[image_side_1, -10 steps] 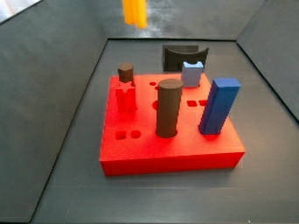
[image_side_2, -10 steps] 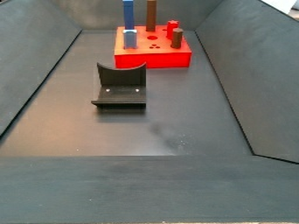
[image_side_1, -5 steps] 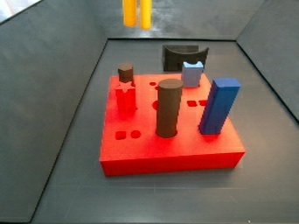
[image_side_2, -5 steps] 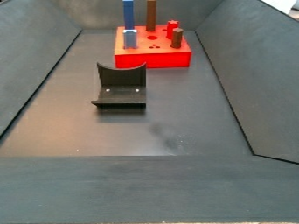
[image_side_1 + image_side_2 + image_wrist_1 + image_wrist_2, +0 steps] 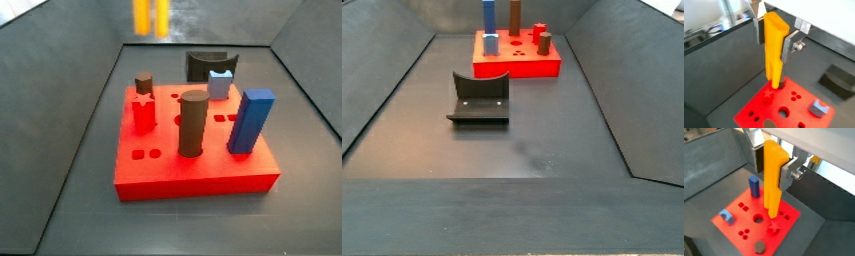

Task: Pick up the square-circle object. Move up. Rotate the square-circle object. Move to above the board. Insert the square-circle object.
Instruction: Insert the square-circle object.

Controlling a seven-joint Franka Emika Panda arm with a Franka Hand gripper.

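My gripper (image 5: 773, 37) is shut on the yellow square-circle object (image 5: 774, 50), a long bar hanging upright between the silver fingers, as both wrist views show (image 5: 771, 183). It hangs high above the red board (image 5: 754, 114), its lower end over the area by a red star-shaped piece (image 5: 769, 94). The board has open holes, one round (image 5: 759, 218). In a side view only yellow strips of the object (image 5: 142, 17) show at the top edge, beyond the board (image 5: 201, 175). The gripper is out of view in the side view that shows the board far back (image 5: 516, 68).
On the board stand a brown cylinder (image 5: 194, 123), a tall blue block (image 5: 251, 122), a short brown peg (image 5: 143, 84) and a grey-blue piece (image 5: 221, 85). The dark fixture (image 5: 207, 63) stands behind the board and shows too in a side view (image 5: 478, 98). Grey walls enclose the floor.
In a side view the yellow object went from one broad strip to two narrow strips and shifted slightly left at the top edge. The board and its pieces have not moved.
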